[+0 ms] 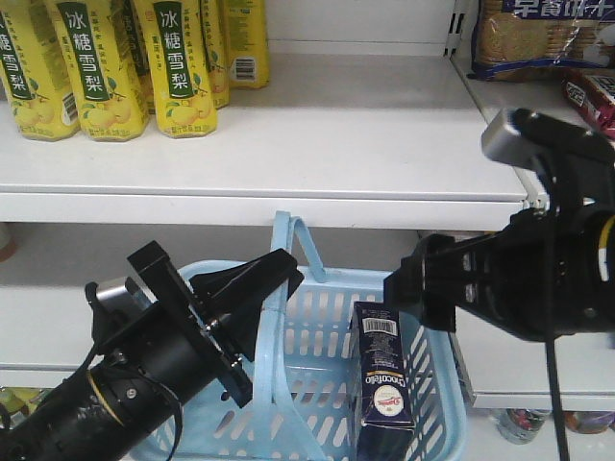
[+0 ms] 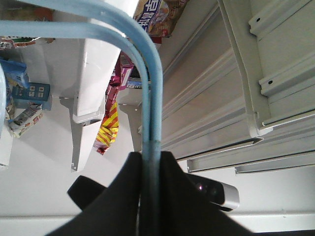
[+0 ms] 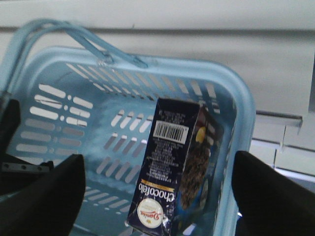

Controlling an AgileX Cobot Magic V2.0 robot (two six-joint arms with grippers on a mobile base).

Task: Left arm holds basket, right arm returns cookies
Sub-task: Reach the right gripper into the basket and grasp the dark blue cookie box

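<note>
- Left wrist-mounted view: black wedge-shaped fingers (image 2: pixel 123 196) of the left gripper (image 2: pixel 150 160) press together on the flat hoop handle (image 2: pixel 150 98) of a light blue plastic shopping basket (image 1: pixel 322 331). The hoop runs up through the centre of the frame.
- Front view: the same cabled, cylindrical left arm (image 1: pixel 115 394) reaches in from the lower left and grips the handle near the top of its arch.
- Right wrist view: the flat, wide black fingers (image 3: pixel 59 196) of the blocky right gripper (image 1: pixel 420 283) are spread wide at the lower corners of the frame and close on nothing.
- Between and beyond those fingers, a dark navy rectangular cookie carton (image 3: pixel 167 167) stands tilted inside the basket by its right wall, barcode end up and round white logo at the bottom.
- In the front view the right gripper hangs near the carton's top right, apart from it.
- Yellow drink cartons (image 1: pixel 106 58) line the white shelf (image 1: pixel 288 144) at upper left; a blue-edged bag of pale round biscuits (image 1: pixel 538 38) lies at upper right.
</note>
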